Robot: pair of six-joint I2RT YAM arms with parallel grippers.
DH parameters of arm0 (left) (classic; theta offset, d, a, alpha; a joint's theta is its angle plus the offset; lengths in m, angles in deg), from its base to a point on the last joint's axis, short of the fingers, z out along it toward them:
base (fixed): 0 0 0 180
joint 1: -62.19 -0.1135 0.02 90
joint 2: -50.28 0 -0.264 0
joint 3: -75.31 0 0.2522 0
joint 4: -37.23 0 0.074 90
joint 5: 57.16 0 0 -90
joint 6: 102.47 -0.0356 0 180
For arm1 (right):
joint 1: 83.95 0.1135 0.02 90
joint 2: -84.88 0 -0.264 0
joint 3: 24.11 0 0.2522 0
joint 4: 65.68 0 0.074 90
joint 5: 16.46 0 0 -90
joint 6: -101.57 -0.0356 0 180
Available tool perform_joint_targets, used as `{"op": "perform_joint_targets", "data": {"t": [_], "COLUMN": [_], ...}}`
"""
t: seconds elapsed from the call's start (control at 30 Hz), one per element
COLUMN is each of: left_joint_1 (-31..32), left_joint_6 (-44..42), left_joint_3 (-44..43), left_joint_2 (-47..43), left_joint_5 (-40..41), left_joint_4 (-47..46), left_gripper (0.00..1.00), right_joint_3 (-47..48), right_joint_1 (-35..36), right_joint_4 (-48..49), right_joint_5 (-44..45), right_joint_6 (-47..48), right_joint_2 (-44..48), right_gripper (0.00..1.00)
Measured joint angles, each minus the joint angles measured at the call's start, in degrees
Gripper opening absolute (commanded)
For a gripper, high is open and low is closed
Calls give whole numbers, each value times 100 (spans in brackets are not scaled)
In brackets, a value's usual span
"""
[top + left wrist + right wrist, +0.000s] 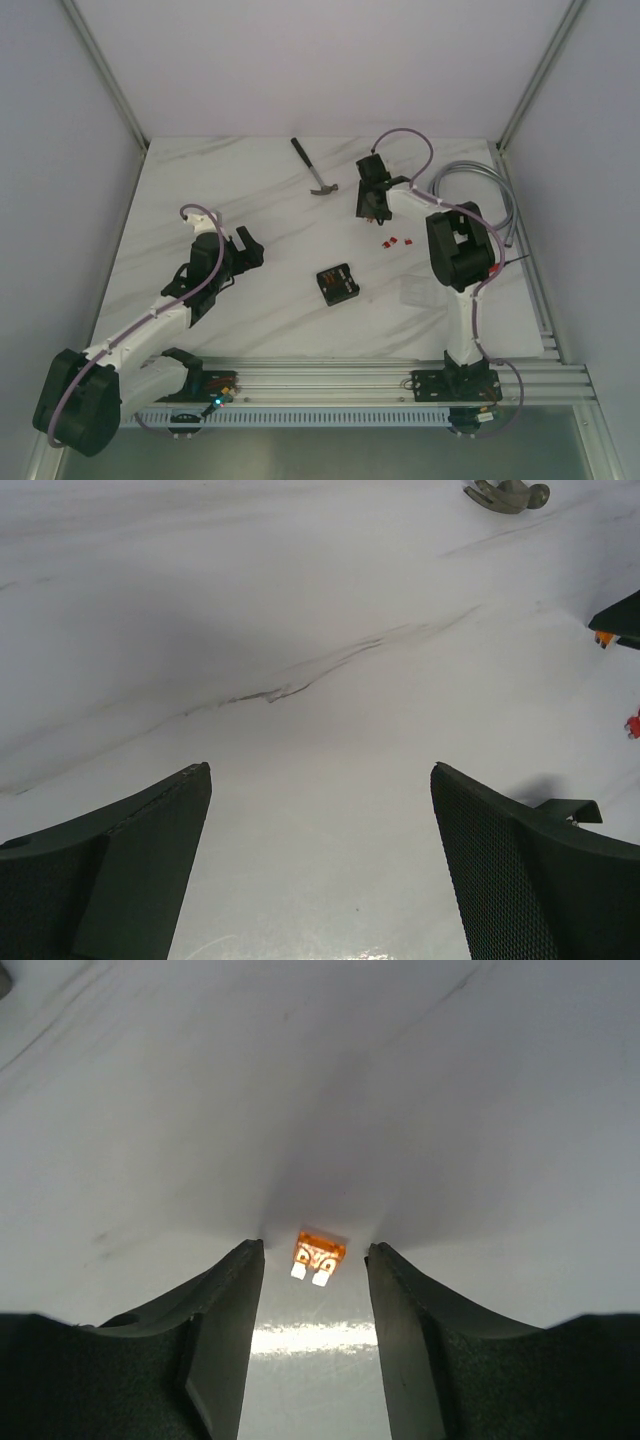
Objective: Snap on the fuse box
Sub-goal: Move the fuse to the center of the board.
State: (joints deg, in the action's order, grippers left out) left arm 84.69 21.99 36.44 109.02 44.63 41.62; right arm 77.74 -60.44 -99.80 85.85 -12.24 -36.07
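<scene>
The fuse box [338, 283], a small black square box with orange bits in its slots, lies open-side up near the table's middle, and neither gripper touches it. My left gripper [250, 250] is to its left, jaws wide open [320, 770] over bare table. My right gripper [372, 207] points down at the table behind the box. In the right wrist view its jaws [315, 1250] stand apart around a small orange fuse [319, 1255]. The fuse lies flat on the table and neither finger touches it.
A hammer [315, 168] lies at the back centre, its head [508, 494] showing in the left wrist view. Loose red fuses [393, 241] sit right of the right gripper. A faint clear cover [420, 291] lies right of the box. Grey cables [485, 185] run along the right edge.
</scene>
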Motion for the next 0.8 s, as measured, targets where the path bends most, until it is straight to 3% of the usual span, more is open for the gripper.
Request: {"op": "perform_joint_targets", "data": {"t": [0.57, 0.8], "left_joint_1": [0, 0], "left_joint_6": [0, 2], "left_joint_3": [0, 0], "left_joint_2": [0, 0], "left_joint_5": [-2, -2], "left_joint_4": [2, 2], "left_gripper": [100, 100], "right_joint_3": [457, -177], "right_joint_1": [114, 249], "right_joint_4": [-557, -881], "right_joint_5": [227, 83], "right_joint_6": [63, 308], "right_joint_2": [-282, 212], "right_gripper": [29, 26]}}
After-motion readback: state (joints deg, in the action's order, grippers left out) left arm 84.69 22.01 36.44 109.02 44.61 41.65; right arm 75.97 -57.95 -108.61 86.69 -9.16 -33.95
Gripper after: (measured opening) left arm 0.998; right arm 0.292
